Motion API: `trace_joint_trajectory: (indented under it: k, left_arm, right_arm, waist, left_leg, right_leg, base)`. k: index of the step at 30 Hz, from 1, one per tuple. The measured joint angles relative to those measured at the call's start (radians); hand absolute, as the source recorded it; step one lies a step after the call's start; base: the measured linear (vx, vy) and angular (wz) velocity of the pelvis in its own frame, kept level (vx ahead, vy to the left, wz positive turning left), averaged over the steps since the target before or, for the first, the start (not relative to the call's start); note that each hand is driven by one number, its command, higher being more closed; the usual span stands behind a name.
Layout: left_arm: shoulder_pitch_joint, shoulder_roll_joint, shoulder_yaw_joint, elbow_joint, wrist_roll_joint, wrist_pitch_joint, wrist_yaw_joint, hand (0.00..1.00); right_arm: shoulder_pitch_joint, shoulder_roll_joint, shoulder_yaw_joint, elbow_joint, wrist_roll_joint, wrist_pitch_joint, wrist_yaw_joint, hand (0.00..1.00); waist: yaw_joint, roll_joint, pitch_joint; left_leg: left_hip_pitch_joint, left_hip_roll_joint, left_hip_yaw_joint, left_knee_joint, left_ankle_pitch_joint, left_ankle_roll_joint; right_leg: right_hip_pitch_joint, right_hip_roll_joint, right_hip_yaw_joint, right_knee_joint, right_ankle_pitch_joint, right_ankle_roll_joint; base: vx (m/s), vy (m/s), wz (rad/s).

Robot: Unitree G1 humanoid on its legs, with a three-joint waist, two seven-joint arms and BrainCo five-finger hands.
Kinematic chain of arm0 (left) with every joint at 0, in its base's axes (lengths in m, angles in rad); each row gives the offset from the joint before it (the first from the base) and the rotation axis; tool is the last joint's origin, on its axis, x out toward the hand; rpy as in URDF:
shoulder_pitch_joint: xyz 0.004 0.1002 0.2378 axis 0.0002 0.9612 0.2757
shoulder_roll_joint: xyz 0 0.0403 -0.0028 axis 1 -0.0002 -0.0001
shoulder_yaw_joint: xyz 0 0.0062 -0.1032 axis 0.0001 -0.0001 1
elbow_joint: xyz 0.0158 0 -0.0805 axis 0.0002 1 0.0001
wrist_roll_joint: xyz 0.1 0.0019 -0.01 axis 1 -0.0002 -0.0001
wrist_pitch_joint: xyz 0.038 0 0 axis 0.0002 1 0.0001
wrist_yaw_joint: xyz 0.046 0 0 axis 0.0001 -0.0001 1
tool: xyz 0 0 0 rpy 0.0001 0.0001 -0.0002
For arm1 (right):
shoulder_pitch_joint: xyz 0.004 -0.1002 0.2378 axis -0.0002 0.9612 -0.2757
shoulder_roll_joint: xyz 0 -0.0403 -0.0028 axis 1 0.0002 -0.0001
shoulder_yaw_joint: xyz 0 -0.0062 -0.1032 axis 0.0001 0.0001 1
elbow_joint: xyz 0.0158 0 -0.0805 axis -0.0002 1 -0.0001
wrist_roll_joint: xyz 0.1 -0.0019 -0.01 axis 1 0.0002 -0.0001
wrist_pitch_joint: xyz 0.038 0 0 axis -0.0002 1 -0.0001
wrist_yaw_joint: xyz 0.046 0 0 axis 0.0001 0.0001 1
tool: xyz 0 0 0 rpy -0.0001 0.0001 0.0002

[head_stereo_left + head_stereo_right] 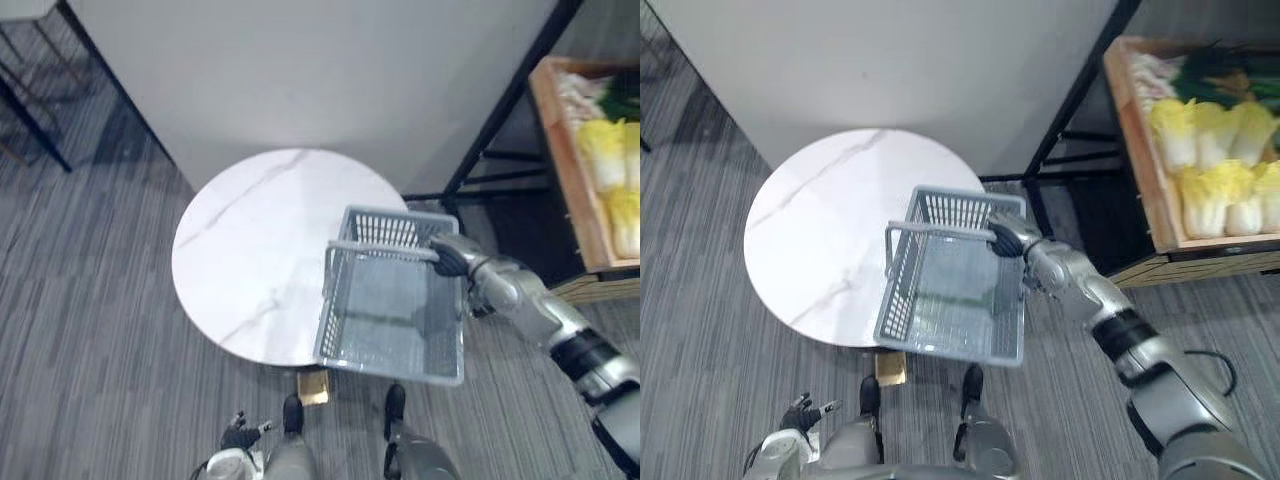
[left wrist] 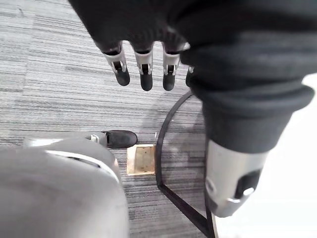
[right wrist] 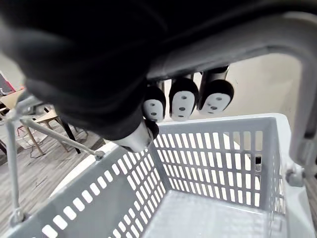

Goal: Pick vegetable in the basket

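Observation:
A grey slatted plastic basket (image 1: 392,325) hangs over the right edge of the round white marble table (image 1: 250,250), with nothing inside it. My right hand (image 1: 452,257) is shut on the basket's handle (image 1: 940,230), fingers (image 3: 182,99) curled under the bar. Pale yellow-green cabbages (image 1: 1215,165) lie in a wooden crate (image 1: 1135,150) on a shelf at the far right, apart from the basket. My left hand (image 1: 240,434) hangs a little above table height with its fingers (image 2: 143,69) straight and holding nothing.
A white wall panel (image 1: 320,70) stands behind the table. Black metal shelf legs (image 1: 490,140) rise between the table and the crate. A small brass plate (image 1: 314,388) lies on the grey carpet under the table edge.

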Motion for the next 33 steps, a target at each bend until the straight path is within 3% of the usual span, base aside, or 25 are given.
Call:
trace_joint_trajectory:
  k: [3, 7, 14, 17, 19, 21, 23, 24, 25, 26, 27, 29, 33]
  left_arm:
    - [0.021, -0.001, 0.008, 0.002, 0.029, 0.001, -0.011, 0.0]
    - [0.044, -0.002, 0.019, 0.013, 0.043, 0.004, -0.027, 0.0]
    - [0.107, -0.014, 0.038, 0.039, 0.073, 0.02, -0.029, 0.0]
    - [0.107, -0.016, 0.044, 0.034, 0.073, 0.02, -0.028, 0.0]
    - [0.108, -0.022, 0.044, 0.028, 0.073, 0.02, -0.028, 0.0]
    - [0.106, -0.019, 0.04, 0.028, 0.074, 0.02, -0.028, 0.0]
    - [0.103, -0.009, 0.037, 0.019, 0.082, 0.02, -0.025, 0.0]
    - [0.1, 0.001, 0.037, 0.011, 0.104, 0.018, -0.023, 0.0]
    - [0.097, 0.01, 0.031, 0.014, 0.118, 0.022, -0.019, 0.0]
    - [0.095, 0.011, 0.027, 0.02, 0.122, 0.021, -0.017, 0.0]
    - [0.086, 0.0, 0.028, 0.039, 0.141, 0.022, -0.016, 0.0]
    - [0.093, 0.006, 0.026, 0.046, 0.155, 0.026, -0.018, 0.0]
    - [0.095, 0.029, -0.002, 0.078, 0.157, 0.036, -0.022, 0.0]
  right_arm:
    - [0.092, -0.062, 0.033, -0.043, 0.074, -0.029, 0.057, 1.0]
    - [0.169, -0.094, 0.034, -0.046, 0.079, -0.057, 0.099, 1.0]
    - [0.255, -0.115, 0.032, -0.046, 0.034, -0.077, 0.099, 1.0]
    - [0.303, -0.116, 0.015, -0.046, 0.01, -0.082, 0.083, 1.0]
    - [0.379, -0.116, -0.04, -0.047, 0.001, -0.085, 0.068, 1.0]
    - [0.421, -0.116, -0.098, -0.074, -0.021, -0.084, 0.052, 1.0]
    - [0.425, -0.115, -0.149, -0.109, -0.055, -0.08, 0.025, 1.0]
    - [0.425, -0.115, -0.174, -0.127, -0.077, -0.078, 0.009, 1.0]
    - [0.425, -0.108, -0.176, -0.129, -0.087, -0.067, 0.001, 1.0]
    - [0.424, -0.098, -0.175, -0.129, -0.094, -0.058, 0.0, 1.0]
    - [0.408, -0.086, -0.168, -0.129, -0.11, -0.056, -0.003, 1.0]
    - [0.405, -0.078, -0.166, -0.11, -0.118, -0.06, -0.005, 1.0]
    - [0.355, -0.036, -0.168, -0.106, -0.156, -0.062, -0.008, 1.0]
  waist:
    - [-0.002, 0.001, -0.041]
    - [-0.003, 0.006, -0.063]
    - [0.0, 0.007, -0.096]
    - [-0.003, 0.013, -0.098]
    - [-0.006, 0.033, -0.096]
    - [-0.014, 0.029, -0.092]
    - [-0.029, 0.021, -0.089]
    - [-0.032, 0.013, -0.085]
    - [-0.04, 0.008, -0.079]
    - [-0.039, 0.025, -0.079]
    - [-0.031, 0.052, -0.057]
    - [-0.029, 0.059, -0.044]
    - [-0.021, 0.045, -0.051]
  left_leg:
    - [0.009, 0.003, 0.016, 0.0, -0.006, 0.002]
    - [0.017, 0.004, 0.018, 0.0, -0.008, 0.003]
    - [0.047, 0.006, 0.067, 0.018, -0.036, 0.004]
    - [-0.019, 0.035, 0.068, 0.23, -0.153, 0.006]
    - [-0.038, 0.063, 0.068, 0.362, -0.231, 0.004]
    - [-0.075, 0.069, 0.085, 0.442, -0.271, 0.012]
    - [-0.146, 0.071, 0.131, 0.536, -0.315, 0.037]
    - [-0.186, 0.069, 0.175, 0.592, -0.344, 0.065]
    - [-0.188, 0.062, 0.225, 0.588, -0.347, 0.095]
    - [-0.175, 0.074, 0.264, 0.561, -0.336, 0.118]
    - [-0.152, 0.105, 0.325, 0.53, -0.322, 0.136]
    - [-0.095, 0.109, 0.401, 0.459, -0.29, 0.153]
    - [-0.041, 0.108, 0.568, 0.359, -0.241, 0.169]
  right_leg:
    - [0.0, 0.001, 0.012, 0.0, -0.001, -0.001]
    - [0.006, 0.0, 0.016, 0.0, -0.001, -0.001]
    - [0.018, 0.002, 0.06, 0.0, -0.002, 0.001]
    - [0.027, 0.008, 0.075, 0.032, -0.021, 0.005]
    - [0.027, 0.019, 0.082, 0.115, -0.069, 0.014]
    - [-0.011, 0.018, 0.113, 0.165, -0.075, 0.019]
    - [-0.084, 0.013, 0.17, 0.18, -0.061, 0.047]
    - [-0.125, 0.003, 0.207, 0.161, -0.052, 0.064]
    - [-0.123, -0.026, 0.179, 0.104, -0.08, 0.064]
    - [-0.119, -0.042, 0.142, 0.092, -0.129, 0.049]
    - [-0.164, -0.051, 0.025, 0.245, -0.12, -0.045]
    - [-0.161, -0.095, -0.102, 0.493, -0.163, -0.105]
    - [-0.023, -0.173, -0.207, 0.632, -0.177, -0.124]
  base:
    - [0.0, 0.002, -0.12]
    - [0.0, 0.001, -0.03]
    - [0.01, 0.003, -0.19]
    - [0.0, 0.012, -0.16]
    - [-0.01, 0.067, -0.12]
    - [-0.07, 0.158, -0.38]
    - [-0.13, 0.197, -0.75]
    - [-0.22, 0.249, -0.97]
    - [-0.25, 0.276, -1.06]
    - [-0.22, 0.213, -1.18]
    - [-0.14, 0.166, -1.1]
    - [-0.13, 0.263, -1.16]
    - [-0.12, 0.142, -1.23]
